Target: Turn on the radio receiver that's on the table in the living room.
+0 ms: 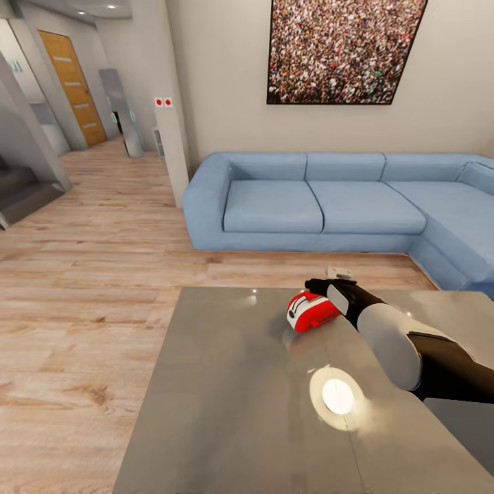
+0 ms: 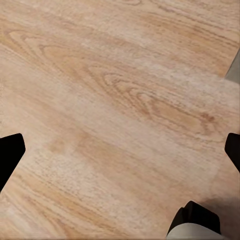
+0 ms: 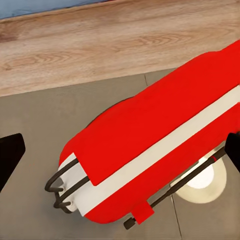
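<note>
The table (image 1: 226, 412) fills the lower part of the head view, its grey glossy top bare toward the near and left edges, with a bright round lamp reflection (image 1: 337, 396) near the right arm (image 1: 405, 343). The radio (image 1: 310, 311) sits close to the table's far edge, just short of the strip of wood floor (image 1: 89, 274) that separates the table from the blue sofa (image 1: 322, 202). Left of the table the floor runs open toward a hallway with a wooden door (image 1: 72, 86); a crowd picture (image 1: 343, 48) hangs on the beige wall above the sofa. The right gripper (image 1: 322, 287) is over the radio's far side, its dark fingers spread wide at either side of the right wrist view, gripping nothing; whether they touch the radio I cannot tell. There the radio (image 3: 155, 150) shows as a red rounded box with a white band and a thin dark wire handle. The left gripper (image 2: 120, 150) hangs over plank floor (image 2: 120, 90), fingers spread apart.
</note>
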You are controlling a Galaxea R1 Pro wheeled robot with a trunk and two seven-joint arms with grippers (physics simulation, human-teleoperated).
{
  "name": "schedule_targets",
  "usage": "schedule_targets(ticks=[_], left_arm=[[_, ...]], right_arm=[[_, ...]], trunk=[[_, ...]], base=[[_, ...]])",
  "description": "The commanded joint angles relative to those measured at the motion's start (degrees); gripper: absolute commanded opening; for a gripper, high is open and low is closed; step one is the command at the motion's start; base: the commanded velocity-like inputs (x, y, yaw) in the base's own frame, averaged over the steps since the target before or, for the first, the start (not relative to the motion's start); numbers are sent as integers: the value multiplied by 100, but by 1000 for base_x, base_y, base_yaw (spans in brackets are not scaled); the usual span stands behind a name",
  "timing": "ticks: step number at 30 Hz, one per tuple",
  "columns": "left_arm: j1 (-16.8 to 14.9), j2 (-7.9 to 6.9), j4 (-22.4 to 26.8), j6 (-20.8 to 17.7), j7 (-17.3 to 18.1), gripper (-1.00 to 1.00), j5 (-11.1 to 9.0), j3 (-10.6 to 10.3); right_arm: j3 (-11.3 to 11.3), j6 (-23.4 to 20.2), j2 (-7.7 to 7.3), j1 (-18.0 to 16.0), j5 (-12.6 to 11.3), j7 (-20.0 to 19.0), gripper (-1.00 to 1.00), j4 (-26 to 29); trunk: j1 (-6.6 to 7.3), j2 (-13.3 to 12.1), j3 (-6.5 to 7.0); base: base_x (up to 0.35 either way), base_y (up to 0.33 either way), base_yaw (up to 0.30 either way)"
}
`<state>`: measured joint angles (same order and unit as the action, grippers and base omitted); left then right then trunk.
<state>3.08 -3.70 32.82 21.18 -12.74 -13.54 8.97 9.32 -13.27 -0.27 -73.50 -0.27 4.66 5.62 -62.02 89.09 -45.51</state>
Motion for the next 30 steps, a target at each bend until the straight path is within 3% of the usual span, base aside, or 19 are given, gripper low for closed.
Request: schedule_targets(ticks=[1,16,30], left_arm=[[0,0,-1,0,0,100,0,0],[0,1,-13,5,0,100,0,0],[0,1,-13,9,0,100,-6,0]], right_arm=[[0,0,0,1,1,-3,100,0],[0,8,0,2,14,-11,100,0],[14,9,0,0,-7,5,100,0]], trunk=[[0,0,-9],[0,0,-141],[0,0,-156]], base=[[0,0,0],[0,0,0],[0,0,0]])
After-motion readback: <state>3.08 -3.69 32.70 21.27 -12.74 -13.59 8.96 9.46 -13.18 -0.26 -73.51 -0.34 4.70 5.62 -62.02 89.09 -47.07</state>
